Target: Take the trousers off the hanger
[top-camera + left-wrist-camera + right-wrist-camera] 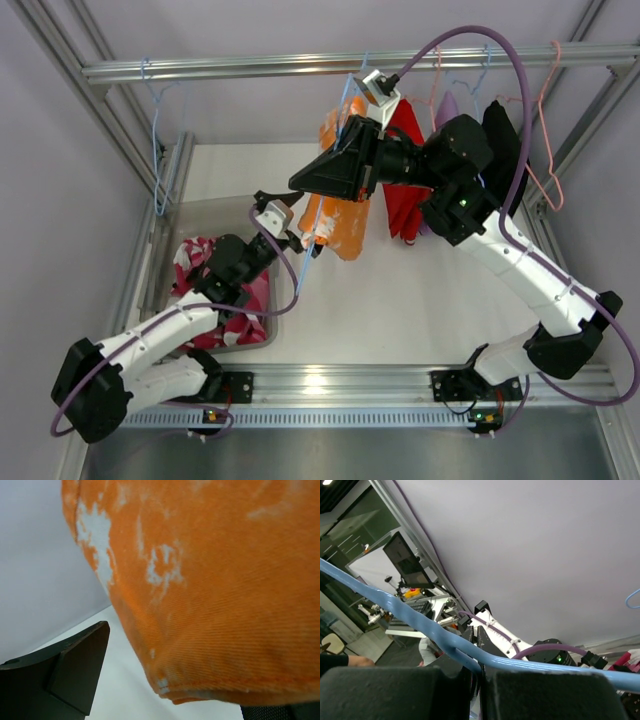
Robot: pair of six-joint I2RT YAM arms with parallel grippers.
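Centrally, the orange trousers [340, 215] hang over a light-blue hanger [347, 100] above the middle of the table, its top up by the rail. Their cloth is a ribbed orange twill with white blotches, and a stitched hem runs along the lowest edge. The right gripper [477, 677] is clenched on the hanger's blue wire, which runs across just above its two closed fingers. That arm rises from its base at the near right, bends at the elbow and reaches in leftward toward the rail. The left gripper [290, 222] is spread wide just below and beside the trousers' lower end. One dark finger [75, 670] shows to the left of the hem, and whether it touches the cloth cannot be told. The left arm lies low, stretching from the near left corner over a clear bin [215, 205] in which the pink, white and black camouflage trousers [195, 255] lie crumpled. The table [400, 300] is plain white. Along the aluminium rail [250, 68] hang a red garment [405, 200], a black garment [505, 150] and bare wire hangers [160, 150]. Pale grey walls [60, 200] close in the space.
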